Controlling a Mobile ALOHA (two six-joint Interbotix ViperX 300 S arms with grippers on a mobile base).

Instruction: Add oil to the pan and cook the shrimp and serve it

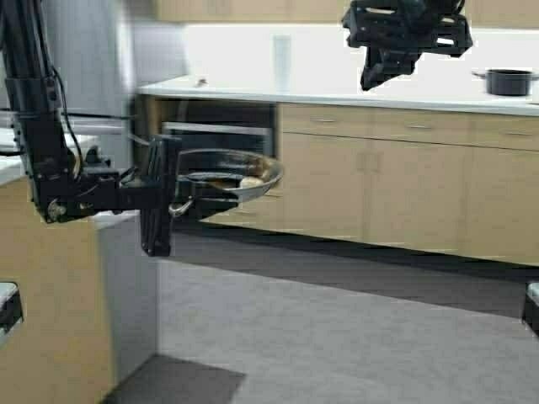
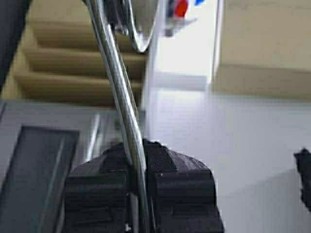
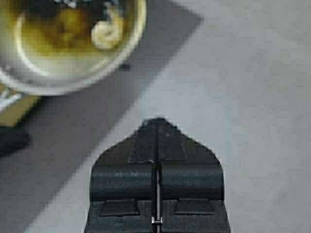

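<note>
My left gripper (image 1: 173, 202) is shut on the handle of the steel pan (image 1: 232, 175) and holds it in the air over the floor, left of middle. The curled pale shrimp (image 1: 250, 182) lies inside, near the pan's right side. In the left wrist view my fingers (image 2: 180, 182) clamp the thin steel handle (image 2: 127, 121). The right wrist view looks down on the pan (image 3: 58, 80), with the shrimp (image 3: 108, 30) in yellowish oil (image 3: 63, 29). My right gripper (image 3: 156, 124) is shut and empty, held high at the top right of the high view (image 1: 377, 77). The oil jug is out of view.
A long white counter (image 1: 337, 88) over wooden cabinets runs across the back, with a dark pot (image 1: 508, 81) at its right end. A dark oven front (image 1: 219, 135) sits under it at left. A wooden cabinet (image 1: 50, 320) stands close at my left. Grey floor (image 1: 354, 337) lies ahead.
</note>
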